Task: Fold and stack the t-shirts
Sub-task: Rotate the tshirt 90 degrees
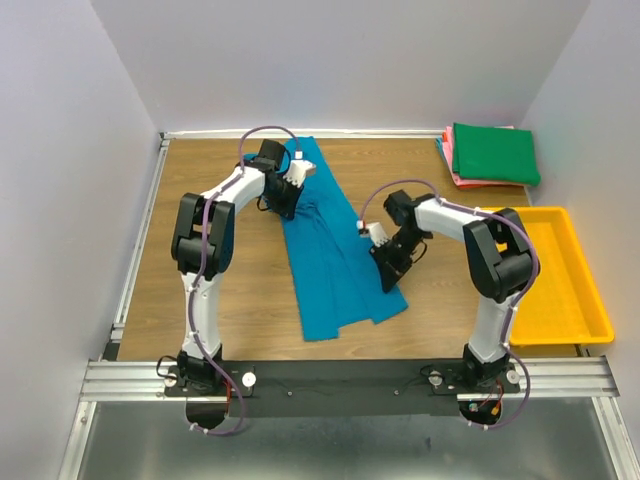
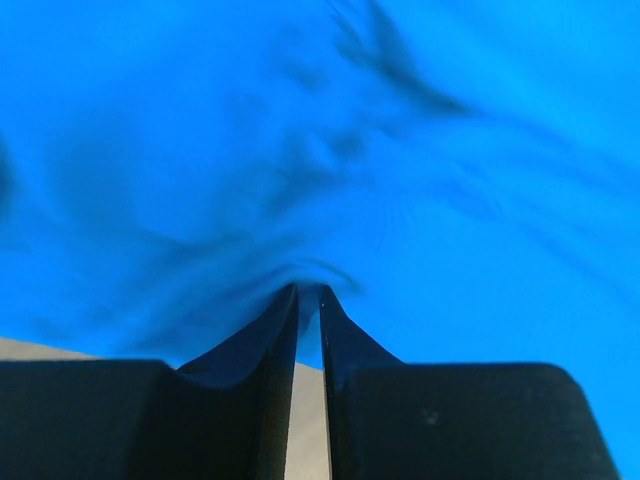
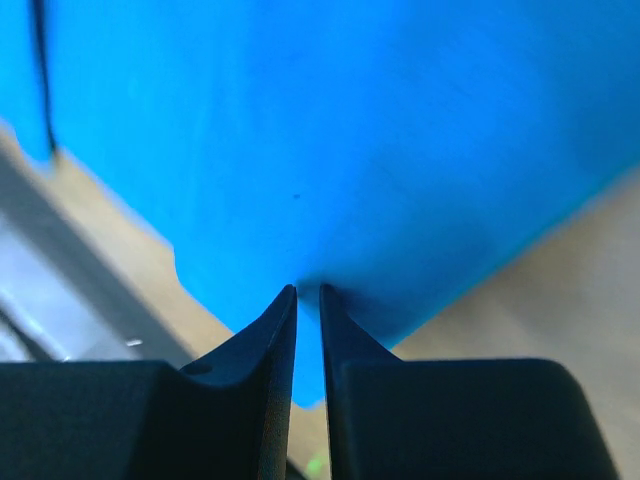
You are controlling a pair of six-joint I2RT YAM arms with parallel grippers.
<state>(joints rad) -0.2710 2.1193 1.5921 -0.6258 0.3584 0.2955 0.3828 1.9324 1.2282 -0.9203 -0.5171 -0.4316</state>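
A teal-blue t-shirt (image 1: 325, 262) lies as a long folded strip down the middle of the wooden table (image 1: 220, 270). My left gripper (image 1: 288, 207) sits on the strip's upper left edge. In the left wrist view this gripper (image 2: 309, 290) is shut on a puckered fold of the blue cloth (image 2: 400, 150). My right gripper (image 1: 388, 278) is at the lower right edge of the shirt. The right wrist view shows it (image 3: 308, 290) shut on the blue hem (image 3: 350, 130), with cloth running down between the jaws. A folded dark green t-shirt (image 1: 495, 152) lies on folded pink ones (image 1: 452, 168) at the back right.
A yellow plastic tray (image 1: 585, 300) stands at the right edge of the table, next to the right arm. White walls enclose the back and both sides. A metal rail (image 1: 350, 380) carrying the arm bases runs along the near edge.
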